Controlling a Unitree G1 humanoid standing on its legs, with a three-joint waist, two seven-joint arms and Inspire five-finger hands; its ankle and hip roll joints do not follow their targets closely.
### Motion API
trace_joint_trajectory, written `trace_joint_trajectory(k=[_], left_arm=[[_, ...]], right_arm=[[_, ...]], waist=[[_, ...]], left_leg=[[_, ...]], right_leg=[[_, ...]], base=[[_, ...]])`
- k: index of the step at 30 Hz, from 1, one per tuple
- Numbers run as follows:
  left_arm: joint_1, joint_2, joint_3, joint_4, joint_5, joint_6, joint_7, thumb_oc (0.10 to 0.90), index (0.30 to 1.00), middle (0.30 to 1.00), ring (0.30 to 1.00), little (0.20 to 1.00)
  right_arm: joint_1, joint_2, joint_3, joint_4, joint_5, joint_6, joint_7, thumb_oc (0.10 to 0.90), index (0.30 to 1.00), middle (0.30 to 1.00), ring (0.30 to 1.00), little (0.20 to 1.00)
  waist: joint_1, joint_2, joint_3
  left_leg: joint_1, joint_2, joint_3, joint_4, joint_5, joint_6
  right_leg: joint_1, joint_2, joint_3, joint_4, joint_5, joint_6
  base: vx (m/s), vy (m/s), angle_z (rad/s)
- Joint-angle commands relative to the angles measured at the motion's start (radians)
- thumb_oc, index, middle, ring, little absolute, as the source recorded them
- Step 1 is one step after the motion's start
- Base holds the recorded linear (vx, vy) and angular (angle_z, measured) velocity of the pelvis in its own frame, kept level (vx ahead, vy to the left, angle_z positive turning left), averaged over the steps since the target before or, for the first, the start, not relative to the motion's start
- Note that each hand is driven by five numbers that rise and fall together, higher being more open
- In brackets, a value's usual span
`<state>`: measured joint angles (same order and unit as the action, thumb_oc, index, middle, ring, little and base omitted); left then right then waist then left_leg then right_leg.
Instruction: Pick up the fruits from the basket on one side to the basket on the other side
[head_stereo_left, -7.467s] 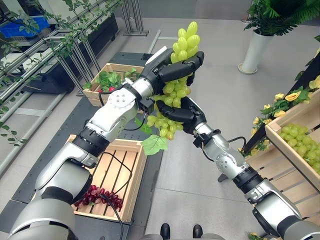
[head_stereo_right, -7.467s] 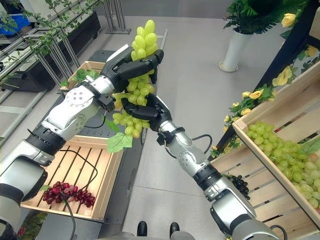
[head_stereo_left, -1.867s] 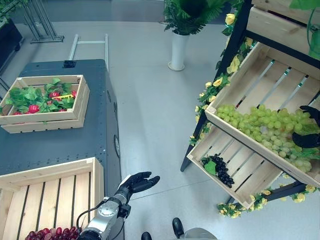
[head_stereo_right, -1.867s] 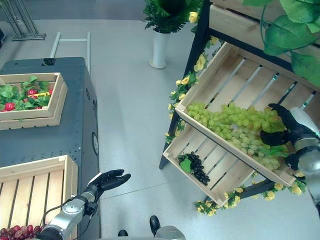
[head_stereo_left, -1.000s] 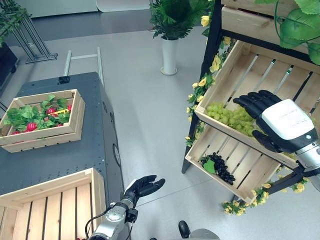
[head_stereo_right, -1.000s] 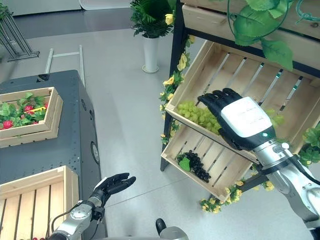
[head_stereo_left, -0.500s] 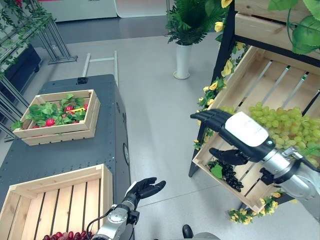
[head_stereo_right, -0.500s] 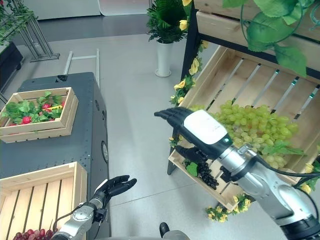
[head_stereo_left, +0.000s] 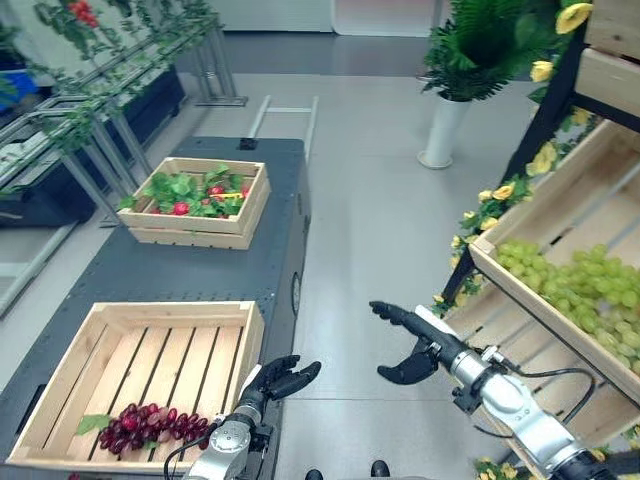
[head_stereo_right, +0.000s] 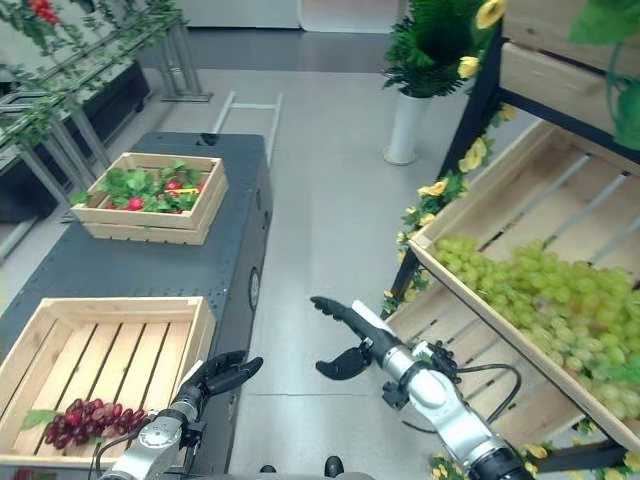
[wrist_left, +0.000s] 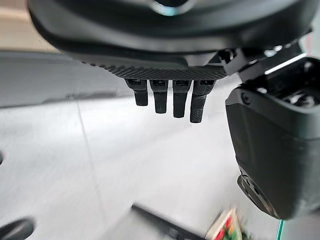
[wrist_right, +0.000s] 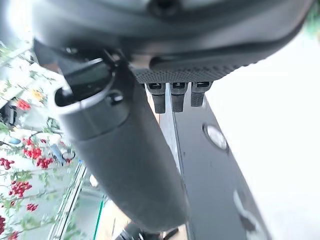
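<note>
Inside near wooden crate (head_stereo_left: 60, 360) on bench, red grapes (head_stereo_left: 150, 425) lie lengthwise along front wall. We judge left hand (head_stereo_left: 280, 378), spread and empty, nearer, just beside crate; right hand (head_stereo_left: 415, 345), also spread, hangs over aisle, pointing away from shelf green grapes (head_stereo_left: 580, 290).

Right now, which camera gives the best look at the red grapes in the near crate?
The left eye view: the red grapes lie whole, with a leaf, on the slats of the near crate. The right eye view shows them smaller, near its corner. The wrist views look along each open hand at floor.
</note>
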<state>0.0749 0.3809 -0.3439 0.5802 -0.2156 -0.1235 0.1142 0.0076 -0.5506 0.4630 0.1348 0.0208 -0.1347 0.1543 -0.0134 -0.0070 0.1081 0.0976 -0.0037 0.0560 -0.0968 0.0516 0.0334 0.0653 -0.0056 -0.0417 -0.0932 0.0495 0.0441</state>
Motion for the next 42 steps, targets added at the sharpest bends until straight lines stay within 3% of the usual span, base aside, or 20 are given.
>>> trace_joint_trajectory(k=[1, 5, 12, 17, 20, 26, 30, 34, 37, 42], left_arm=[[-0.078, 0.091, 0.037, -0.083, 0.122, -0.144, 0.097, 0.8, 0.9, 0.9, 0.9, 0.9], [-0.063, 0.136, 0.083, -0.137, 0.161, -0.163, 0.15, 0.8, 0.9, 0.9, 0.9, 0.9], [-0.052, 0.191, 0.216, -0.217, 0.209, -0.271, 0.24, 0.8, 0.9, 0.9, 0.9, 0.9], [-0.089, 0.273, 0.287, -0.145, 0.234, -0.363, 0.298, 0.8, 0.9, 0.9, 0.9, 0.9], [-0.115, 0.3, 0.294, -0.094, 0.283, -0.364, 0.349, 0.8, 0.9, 0.9, 0.9, 0.9], [-0.127, 0.407, 0.312, 0.035, 0.437, -0.289, 0.389, 0.8, 0.9, 0.9, 0.9, 0.9], [-0.136, 0.481, 0.287, 0.106, 0.59, -0.202, 0.452, 0.8, 0.9, 0.9, 0.9, 0.9], [-0.162, 0.52, 0.263, 0.15, 0.659, -0.149, 0.534, 0.8, 0.9, 0.9, 0.9, 0.9], [-0.229, 0.571, 0.22, 0.198, 0.735, -0.1, 0.621, 0.8, 0.9, 0.9, 0.9, 0.9], [-0.335, 0.643, 0.13, 0.224, 0.869, -0.038, 0.697, 0.8, 0.9, 0.9, 0.9, 0.9]], right_arm=[[-0.104, 0.019, -0.007, -0.062, 0.083, -0.076, -0.053, 0.8, 0.9, 0.9, 0.9, 0.9], [-0.096, 0.011, 0.008, -0.038, 0.029, -0.099, -0.059, 0.8, 0.9, 0.9, 0.9, 0.9], [-0.076, -0.005, 0.0, 0.012, 0.026, -0.107, -0.066, 0.8, 0.9, 0.9, 0.9, 0.9], [-0.086, -0.032, 0.022, 0.008, 0.009, -0.122, -0.056, 0.8, 0.9, 0.9, 0.9, 0.9], [-0.096, -0.034, 0.036, 0.011, 0.002, -0.121, -0.068, 0.8, 0.9, 0.9, 0.9, 0.9], [-0.073, -0.05, 0.036, 0.004, -0.006, -0.125, -0.071, 0.8, 0.9, 0.9, 0.9, 0.9], [-0.068, -0.088, 0.036, -0.001, 0.003, -0.124, -0.046, 0.8, 0.9, 0.9, 0.9, 0.9], [-0.108, -0.122, 0.048, 0.008, 0.023, -0.139, -0.033, 0.8, 0.9, 0.9, 0.9, 0.9], [-0.17, -0.162, 0.068, 0.027, 0.036, -0.162, -0.048, 0.8, 0.9, 0.9, 0.9, 0.9], [-0.242, -0.195, 0.055, 0.062, 0.082, -0.164, -0.086, 0.8, 0.9, 0.9, 0.9, 0.9]], waist=[[0.022, 0.0, 0.008], [0.042, 0.01, 0.018], [0.072, 0.008, 0.022], [0.078, 0.015, 0.027], [0.078, 0.021, 0.03], [0.071, 0.037, 0.042], [0.063, 0.046, 0.066], [0.06, 0.048, 0.131], [0.055, 0.046, 0.211], [0.051, 0.048, 0.281]], left_leg=[[0.018, -0.046, -0.036, 0.01, -0.1, -0.003], [0.009, -0.054, -0.071, 0.01, -0.091, -0.004], [-0.002, -0.065, -0.124, 0.01, -0.079, -0.011], [-0.012, -0.069, -0.141, 0.01, -0.071, -0.015], [-0.016, -0.07, -0.144, 0.01, -0.068, -0.015], [-0.024, -0.071, -0.15, 0.01, -0.065, -0.017], [-0.045, -0.07, -0.145, 0.026, -0.063, -0.018], [-0.097, -0.065, -0.13, 0.087, -0.071, -0.016], [-0.161, -0.071, -0.134, 0.162, -0.076, -0.019], [-0.225, -0.08, -0.13, 0.218, -0.079, -0.028]], right_leg=[[0.045, -0.002, -0.061, 0.026, -0.066, 0.002], [0.045, -0.004, -0.078, 0.028, -0.073, -0.004], [0.053, -0.013, -0.112, 0.017, -0.074, -0.013], [0.044, -0.023, -0.121, 0.022, -0.075, -0.01], [0.037, -0.026, -0.122, 0.029, -0.079, -0.009], [0.028, -0.033, -0.129, 0.039, -0.086, -0.002], [0.0, -0.038, -0.13, 0.065, -0.093, -0.001], [-0.067, -0.044, -0.134, 0.156, -0.12, -0.012], [-0.139, -0.044, -0.135, 0.26, -0.152, -0.027], [-0.191, -0.047, -0.151, 0.305, -0.168, -0.043]], base=[[-0.03, -0.005, 0.23], [-0.01, 0.0, 0.24], [0.02, -0.009, 0.21], [0.01, 0.027, 0.13], [0.01, 0.024, 0.01], [0.04, 0.059, 0.06], [0.05, 0.104, 0.02], [-0.08, 0.095, 0.02], [-0.15, 0.093, 0.06], [-0.12, 0.081, 0.14]])
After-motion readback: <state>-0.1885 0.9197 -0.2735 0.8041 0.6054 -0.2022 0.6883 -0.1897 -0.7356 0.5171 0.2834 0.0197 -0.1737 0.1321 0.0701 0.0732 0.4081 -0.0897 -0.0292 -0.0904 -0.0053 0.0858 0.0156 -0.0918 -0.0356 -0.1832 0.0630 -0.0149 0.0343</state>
